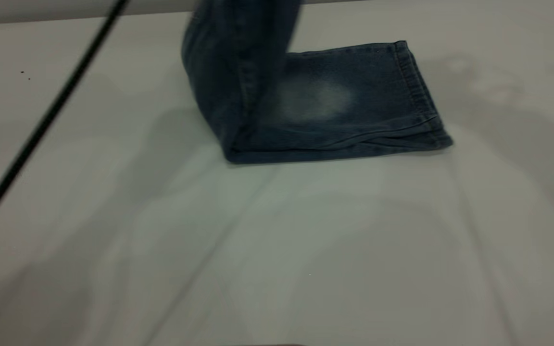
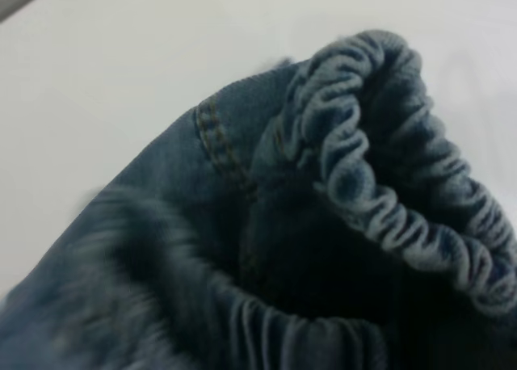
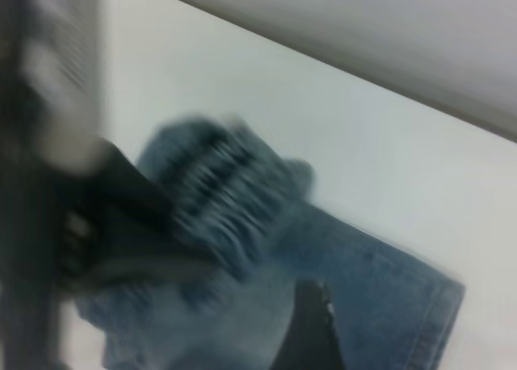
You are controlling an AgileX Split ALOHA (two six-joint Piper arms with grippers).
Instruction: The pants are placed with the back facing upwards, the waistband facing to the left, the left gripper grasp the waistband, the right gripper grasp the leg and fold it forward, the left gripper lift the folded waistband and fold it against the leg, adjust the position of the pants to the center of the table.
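Already past lengthwise fold, by the look: pants (image 1: 325, 105) lying doubled near far edge of table (image 1: 277, 250), leg (image 1: 354, 96) flat w/ hem twd right edge. Waistband (image 2: 388, 168) end rising up out of ext. view, bending over leg — 2nd fold judged underway; centring not yet done. Left gripper (image 3: 121, 224) seemingly pinching ruffled band, blurred in right wrist view. Right gripper showing just a dark fingertip, bottom edge of same view. Denim looking dark blue, one pale faded patch.
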